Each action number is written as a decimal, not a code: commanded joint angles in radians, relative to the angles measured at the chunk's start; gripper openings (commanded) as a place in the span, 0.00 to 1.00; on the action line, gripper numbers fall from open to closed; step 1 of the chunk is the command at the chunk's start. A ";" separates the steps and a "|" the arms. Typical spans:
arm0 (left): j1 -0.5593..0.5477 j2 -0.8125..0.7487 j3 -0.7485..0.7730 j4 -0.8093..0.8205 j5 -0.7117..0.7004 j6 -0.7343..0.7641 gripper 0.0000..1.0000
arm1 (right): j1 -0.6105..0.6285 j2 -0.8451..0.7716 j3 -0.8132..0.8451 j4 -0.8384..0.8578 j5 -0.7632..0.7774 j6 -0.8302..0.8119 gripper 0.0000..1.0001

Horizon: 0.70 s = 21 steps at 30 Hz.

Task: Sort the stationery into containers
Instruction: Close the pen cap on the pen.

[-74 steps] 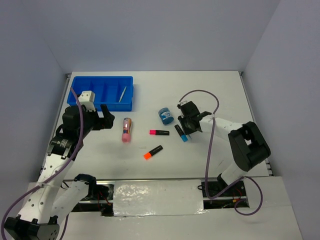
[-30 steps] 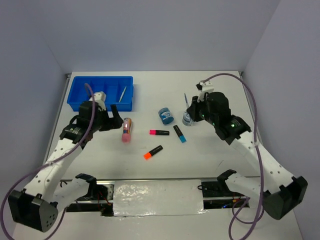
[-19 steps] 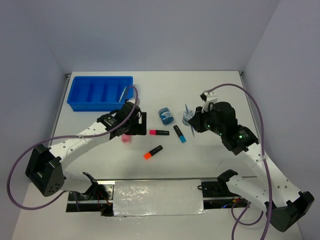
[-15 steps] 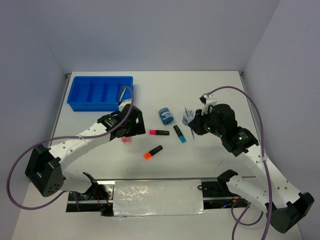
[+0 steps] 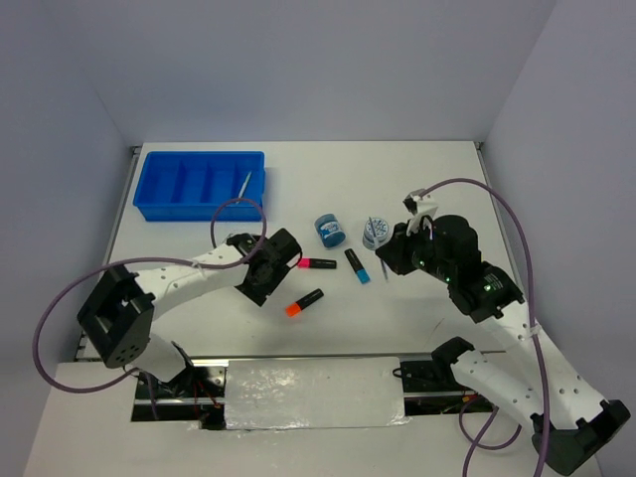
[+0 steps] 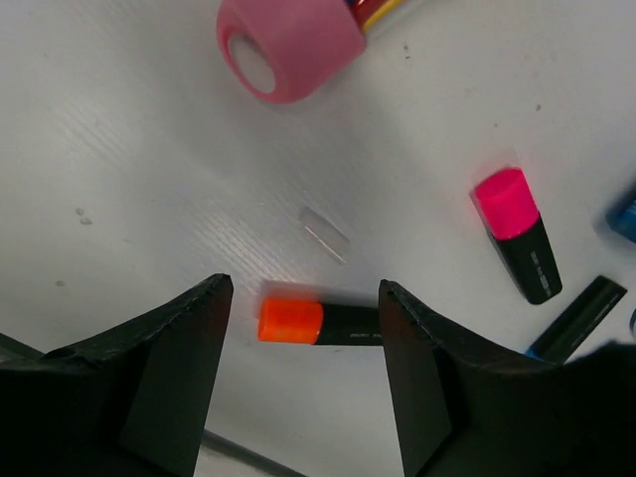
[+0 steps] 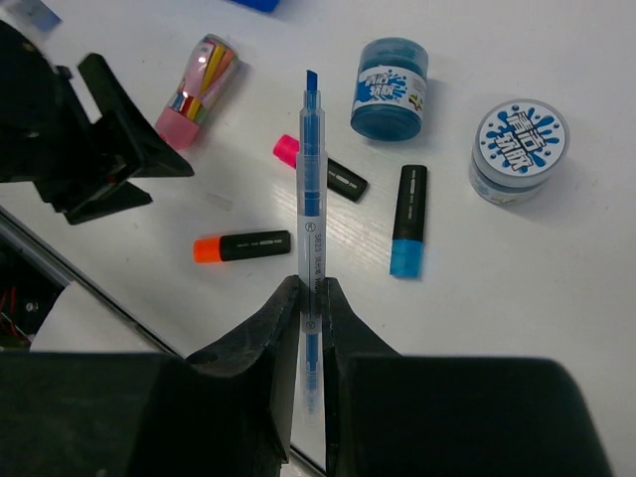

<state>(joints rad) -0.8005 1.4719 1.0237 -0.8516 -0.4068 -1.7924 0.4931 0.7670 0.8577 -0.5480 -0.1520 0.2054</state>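
We see a thin translucent blue pen (image 7: 311,224) clamped upright between the fingers of the right gripper (image 7: 306,293), lifted above the table; the print along its barrel is too small for us to read. Below it in the right wrist view lie a short black marker with a blue end (image 7: 408,234), a short black marker with a pink end (image 7: 320,167) and a short black marker with an orange end (image 7: 241,245), all flat and apart from one another. Beyond them are two round jars just beside each other: a dark blue jar (image 7: 390,87) lying on its side and an upright paler jar with a white lid (image 7: 518,149), each bearing a blue paint-splash logo whose lettering we cannot make out. A pink-capped tube with coloured stripes (image 7: 195,91) lies near the left gripper (image 6: 303,286), whose fingers are spread wide and hold nothing; in the left wrist view the orange marker shows in the gap between them, and we cannot tell whether they touch it. The pink marker's grey print is also unreadable. A small clear scrap (image 6: 325,229) lies on the white table (image 5: 427,179). At the far left sits the bright blue rectangular plastic tray (image 5: 159,199), with a thin white pen (image 5: 244,185) in its rightmost compartment.
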 commanded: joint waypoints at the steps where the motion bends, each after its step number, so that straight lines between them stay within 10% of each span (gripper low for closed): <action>1: -0.006 0.059 0.044 0.009 0.062 -0.165 0.73 | -0.001 -0.038 0.003 -0.004 -0.023 0.000 0.00; 21: -0.042 0.280 0.182 -0.092 0.048 -0.286 0.70 | 0.002 -0.094 -0.013 -0.015 -0.086 -0.006 0.00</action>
<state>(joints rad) -0.8356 1.7672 1.1934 -0.8978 -0.3389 -1.9717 0.4931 0.6888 0.8558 -0.5827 -0.2218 0.2047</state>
